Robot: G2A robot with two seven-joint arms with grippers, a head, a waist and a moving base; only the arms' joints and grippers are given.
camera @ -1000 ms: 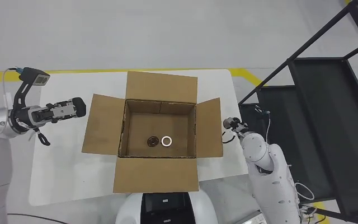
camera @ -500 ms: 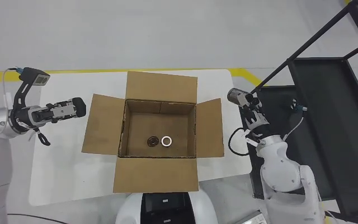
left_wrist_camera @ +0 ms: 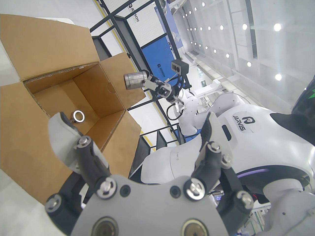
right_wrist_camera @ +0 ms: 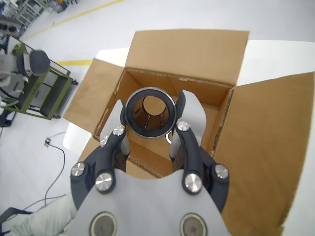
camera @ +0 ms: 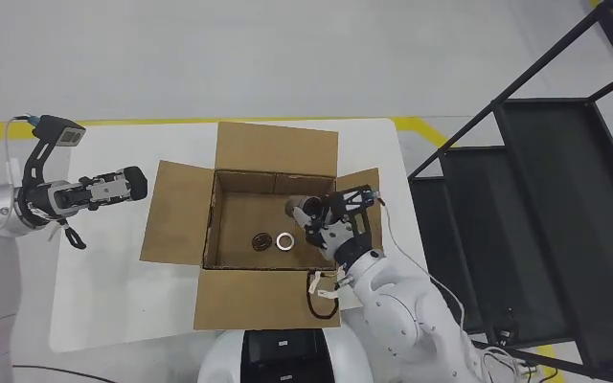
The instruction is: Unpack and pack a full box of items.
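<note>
An open cardboard box [camera: 273, 153] stands mid-table with its flaps spread. On its floor lie a dark ring [camera: 260, 241] and a silver ring [camera: 285, 241], the silver ring [left_wrist_camera: 78, 115] also showing past my left fingers. My right gripper [camera: 311, 213] hangs over the box's right half, shut on a hollow metal cylinder [camera: 295, 206]. In the right wrist view the cylinder [right_wrist_camera: 150, 133] sits end-on between the right gripper's [right_wrist_camera: 151, 106] fingers, above the box [right_wrist_camera: 187, 57]. My left gripper [camera: 134, 184] is left of the box, open and empty [left_wrist_camera: 135, 128].
A black metal stair frame [camera: 517, 172] stands close to the table's right side. The white table [camera: 96, 287] has bare room left of the box. A green cart [right_wrist_camera: 41, 84] stands on the floor beyond the table.
The right arm swung in from the table's right edge, carrying the metal cylinder leftward to a spot over the box. The left arm has stayed still.
</note>
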